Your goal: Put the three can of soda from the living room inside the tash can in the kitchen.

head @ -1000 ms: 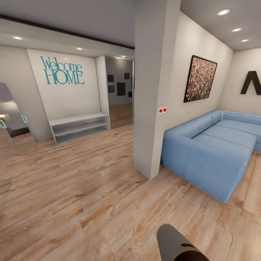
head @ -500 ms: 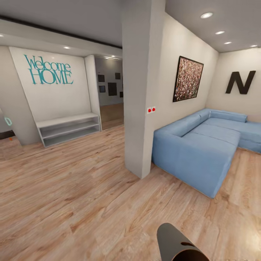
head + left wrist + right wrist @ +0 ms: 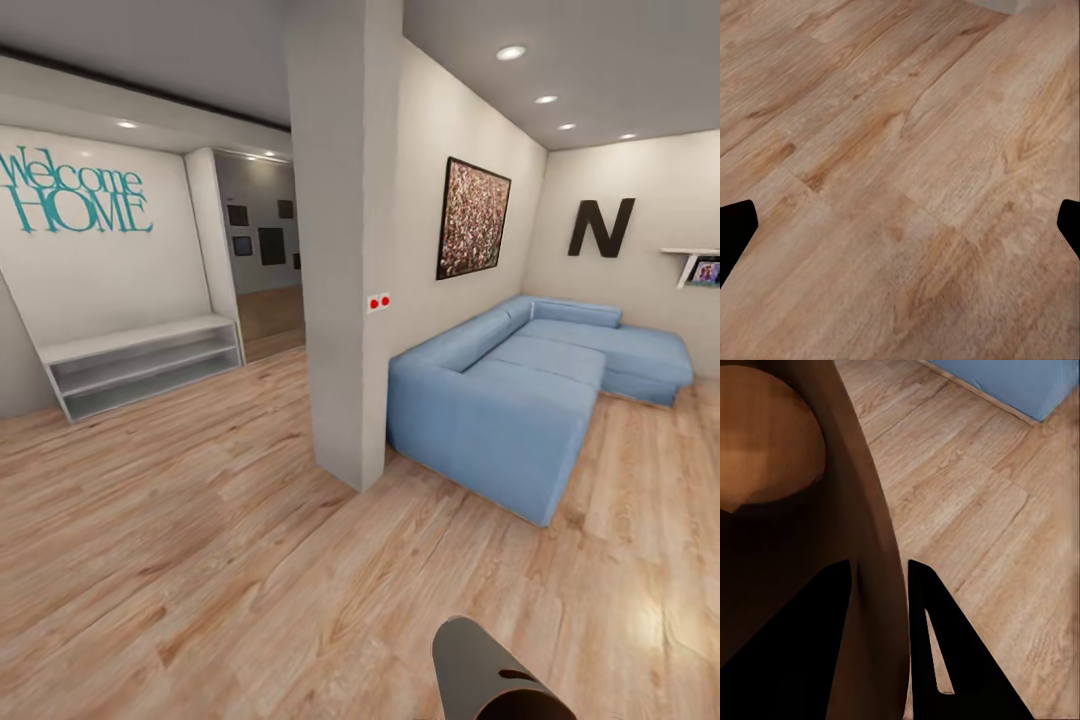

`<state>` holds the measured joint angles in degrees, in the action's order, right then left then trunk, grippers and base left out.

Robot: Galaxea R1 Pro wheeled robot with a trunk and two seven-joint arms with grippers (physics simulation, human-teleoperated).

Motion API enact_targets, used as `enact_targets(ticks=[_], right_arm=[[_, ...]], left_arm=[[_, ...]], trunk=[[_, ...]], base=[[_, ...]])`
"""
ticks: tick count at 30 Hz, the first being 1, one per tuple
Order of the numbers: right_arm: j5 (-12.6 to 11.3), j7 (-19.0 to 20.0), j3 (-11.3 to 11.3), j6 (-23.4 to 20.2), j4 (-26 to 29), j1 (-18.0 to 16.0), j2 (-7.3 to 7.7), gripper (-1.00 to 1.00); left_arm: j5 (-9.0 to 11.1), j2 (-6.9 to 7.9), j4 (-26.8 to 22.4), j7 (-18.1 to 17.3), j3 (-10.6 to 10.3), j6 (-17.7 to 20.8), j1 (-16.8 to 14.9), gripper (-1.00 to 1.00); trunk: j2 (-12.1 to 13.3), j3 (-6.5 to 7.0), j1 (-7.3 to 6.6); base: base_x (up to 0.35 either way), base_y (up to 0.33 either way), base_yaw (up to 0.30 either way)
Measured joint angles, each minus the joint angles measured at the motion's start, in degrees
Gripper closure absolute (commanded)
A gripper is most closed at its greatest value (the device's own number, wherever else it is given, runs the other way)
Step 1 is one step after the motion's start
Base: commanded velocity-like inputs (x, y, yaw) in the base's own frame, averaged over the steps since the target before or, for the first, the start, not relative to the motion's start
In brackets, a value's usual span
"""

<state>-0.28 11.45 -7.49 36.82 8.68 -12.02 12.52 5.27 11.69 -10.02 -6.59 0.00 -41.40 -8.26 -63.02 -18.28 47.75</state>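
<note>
While I drive across the wood floor (image 3: 200,560), this is what I see, left to right:
Far left wall: teal "Welcome HOME" lettering (image 3: 72,192) above a low white shelf unit (image 3: 145,362).
Left gripper (image 3: 900,232): fingertips (image 3: 735,232) wide apart, nothing between them, floor beneath.
Middle: white pillar (image 3: 345,240) with two red dots.
Right: blue corner sofa (image 3: 530,385) of the living room, picture and black "N" on the walls.
Right gripper (image 3: 879,585): jaws clamped on the tash can (image 3: 490,675) wall.
Tash can: near, low right of centre; lies tilted, long axis running far-left to near-right, brown opening toward me.
</note>
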Motion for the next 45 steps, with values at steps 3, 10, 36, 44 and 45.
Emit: enact_targets(ticks=[3,10,36,44,45], right_arm=[[-0.1,0.0,-0.1,0.0,-0.1,0.0,0.01,1.0],[0.0,0.0,0.0,0.0,-0.1,0.0,-0.03,1.0],[0.0,0.2,0.0,0.1,-0.1,0.0,-0.04,1.0],[0.1,0.2,0.0,0.1,-0.1,0.0,-0.04,1.0],[0.0,0.2,0.0,0.1,-0.1,0.0,-0.04,1.0]], left_arm=[[0.0,0.0,0.0,0.0,0.0,0.0,0.0,-1.0],[0.0,0.0,0.0,0.0,0.0,0.0,0.0,-1.0],[-0.1,0.08,0.0,0.0,0.0,0.0,0.0,-1.0],[0.0,0.01,1.7,0.0,0.0,-0.1,0.0,-1.0],[0.0,0.01,1.9,0.0,0.0,-0.1,0.0,-1.0]], trunk=[[0.0,0.0,0.0],[0.0,0.0,0.0],[0.0,0.0,0.0],[0.0,0.0,0.0],[0.0,0.0,0.0]], base=[[0.0,0.0,-0.246],[0.002,0.0,-0.246],[0.171,0.184,-0.246],[0.218,0.258,-0.246],[0.218,0.256,-0.246]])
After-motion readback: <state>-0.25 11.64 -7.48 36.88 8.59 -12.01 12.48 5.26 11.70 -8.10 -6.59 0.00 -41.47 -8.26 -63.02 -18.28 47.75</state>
